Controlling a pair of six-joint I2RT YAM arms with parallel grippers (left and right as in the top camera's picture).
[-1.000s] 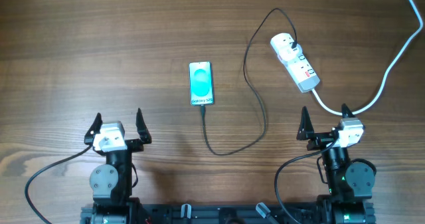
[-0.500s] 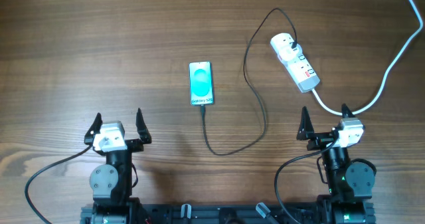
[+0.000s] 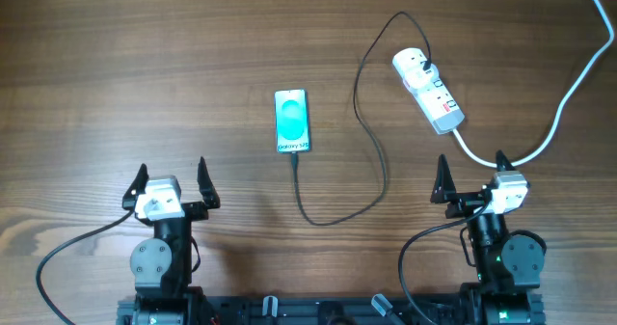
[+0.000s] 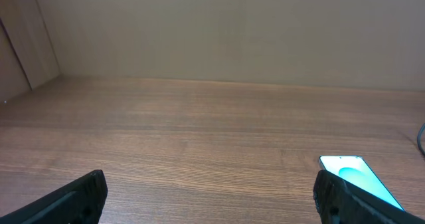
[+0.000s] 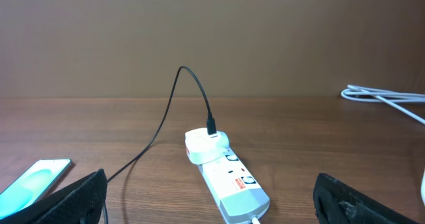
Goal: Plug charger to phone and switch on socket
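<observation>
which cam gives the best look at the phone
The overhead view: the phone lies whole, teal screen facing up. The left wrist view catches only part of it at the lower right edge; the right wrist view only a cut-off slice at lower left.

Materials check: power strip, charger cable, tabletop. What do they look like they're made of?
The socket looks like moulded plastic: glossy white, with rounded ends and soft highlights. The charger is a thin black cable, probably with a rubbery or PVC jacket: matte, and it lies in loose curves. The table shows brown wood grain with a low sheen. I can't tell whether it's solid wood or laminate.
</observation>
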